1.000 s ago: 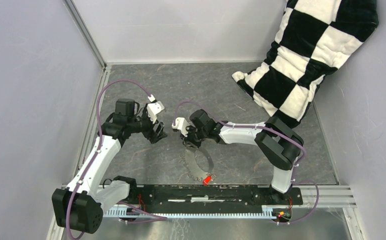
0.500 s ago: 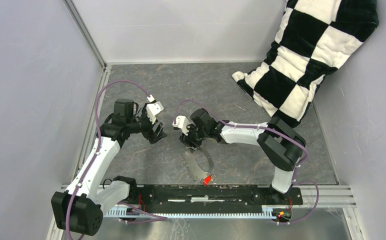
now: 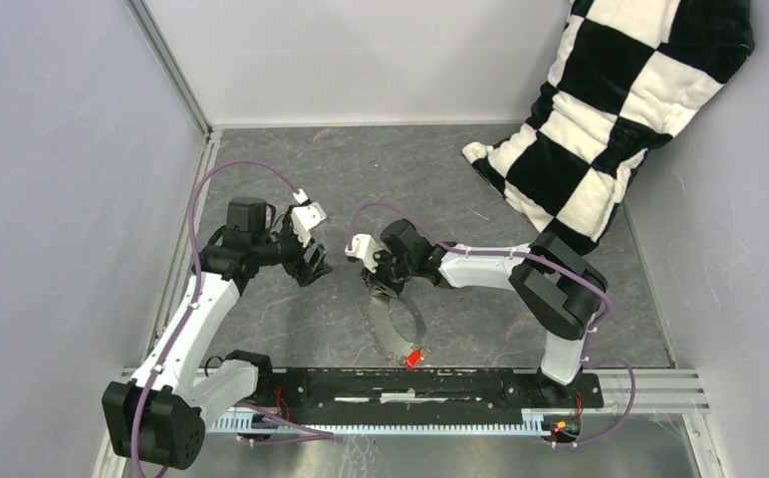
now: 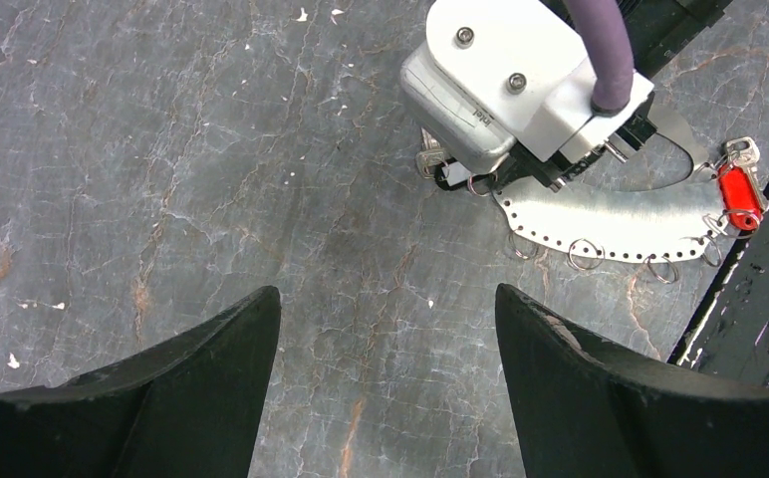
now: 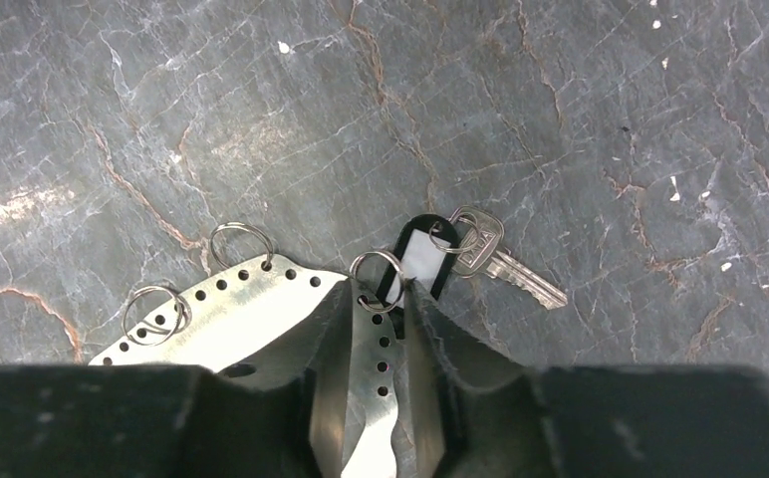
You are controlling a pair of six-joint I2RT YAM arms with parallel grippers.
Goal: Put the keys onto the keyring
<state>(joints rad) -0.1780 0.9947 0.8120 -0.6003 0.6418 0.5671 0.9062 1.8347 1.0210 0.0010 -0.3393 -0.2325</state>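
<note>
The right gripper (image 5: 378, 289) is down on the stone-patterned table (image 5: 580, 110) with its two fingers drawn in tight, pinching the far tip of the keyring (image 5: 251, 319). That keyring is a flat metal crescent punched with holes and hung with little wire loops, and it lies just beyond the arms' base rail.

The red key (image 4: 739, 194) sits at the crescent's near end. It touches the loops there and looks hooked on, so I'd call that one done, though the link itself is too small to confirm.

The black key (image 5: 420, 254), with its pale label and a silver blade fanned out to the right, lies right at the pinched tip. One small split ring (image 5: 373, 255) overlaps its corner. I can't tell whether it is threaded through or just resting on top, and that is the piece left to settle.

Over on the left, the left gripper (image 4: 385, 299) hangs above bare table with its fingers spread wide and nothing in them, well clear of the ring. By my reckoning the job is about halfway, and the black key needs seating.
</note>
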